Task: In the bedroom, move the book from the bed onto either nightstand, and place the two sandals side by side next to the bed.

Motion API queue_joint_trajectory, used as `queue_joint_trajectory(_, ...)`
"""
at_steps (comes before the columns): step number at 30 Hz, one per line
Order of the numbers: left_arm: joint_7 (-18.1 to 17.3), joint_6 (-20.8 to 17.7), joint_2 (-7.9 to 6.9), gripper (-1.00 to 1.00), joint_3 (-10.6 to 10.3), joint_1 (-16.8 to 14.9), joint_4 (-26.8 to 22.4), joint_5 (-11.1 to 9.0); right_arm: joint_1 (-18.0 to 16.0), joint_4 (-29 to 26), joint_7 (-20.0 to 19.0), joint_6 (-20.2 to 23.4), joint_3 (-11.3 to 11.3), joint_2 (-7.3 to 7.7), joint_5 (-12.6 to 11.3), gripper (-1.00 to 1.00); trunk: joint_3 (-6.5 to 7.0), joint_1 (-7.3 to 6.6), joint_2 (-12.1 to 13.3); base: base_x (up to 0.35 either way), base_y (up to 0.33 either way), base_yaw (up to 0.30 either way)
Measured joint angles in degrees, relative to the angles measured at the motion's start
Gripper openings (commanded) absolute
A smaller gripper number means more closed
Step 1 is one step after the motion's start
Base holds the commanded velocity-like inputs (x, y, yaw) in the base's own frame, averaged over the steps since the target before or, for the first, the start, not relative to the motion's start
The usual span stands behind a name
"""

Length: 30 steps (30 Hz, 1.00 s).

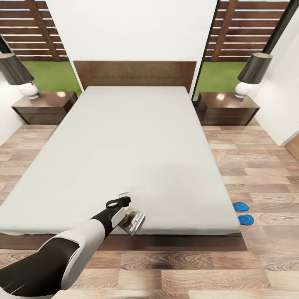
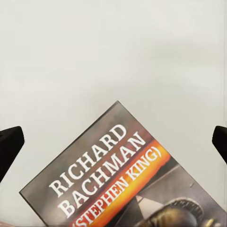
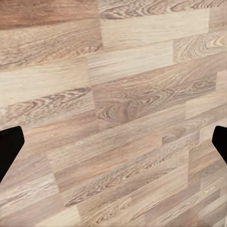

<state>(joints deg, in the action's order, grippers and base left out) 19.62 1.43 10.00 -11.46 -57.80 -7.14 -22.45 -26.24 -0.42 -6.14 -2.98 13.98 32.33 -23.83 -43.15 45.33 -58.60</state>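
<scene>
The book (image 1: pixel 134 222) lies flat on the grey mattress of the bed (image 1: pixel 124 149), at the near edge by the foot. Its dark cover with white and orange lettering sits close under my left gripper (image 2: pixel 113 146). In the head view my left gripper (image 1: pixel 123 203) hovers just beside and above the book, open, with nothing between its fingers. Both blue sandals (image 1: pixel 240 206) (image 1: pixel 246 219) lie on the floor at the bed's near right corner, close together. My right gripper (image 3: pixel 113 144) is open over bare wood floor. A nightstand (image 1: pixel 43 107) stands left of the headboard, another nightstand (image 1: pixel 227 108) right.
Each nightstand carries a lamp (image 1: pixel 18 74) (image 1: pixel 251 74) with a dark shade. Wood-plank floor (image 1: pixel 257 166) runs along both sides of the bed and in front of its foot. White walls and tall windows close the far end.
</scene>
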Motion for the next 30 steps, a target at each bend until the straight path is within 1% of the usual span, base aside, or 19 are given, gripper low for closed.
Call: queue_joint_trajectory(30, -0.08, -0.07, 0.00, 1.00, 0.05, 0.00, 0.00, -0.08, 0.00, 0.06, 0.00, -0.03, -0.01, 0.00, 0.00, 1.00, 5.39, -6.59, 12.04, 0.000, 0.000, 0.000)
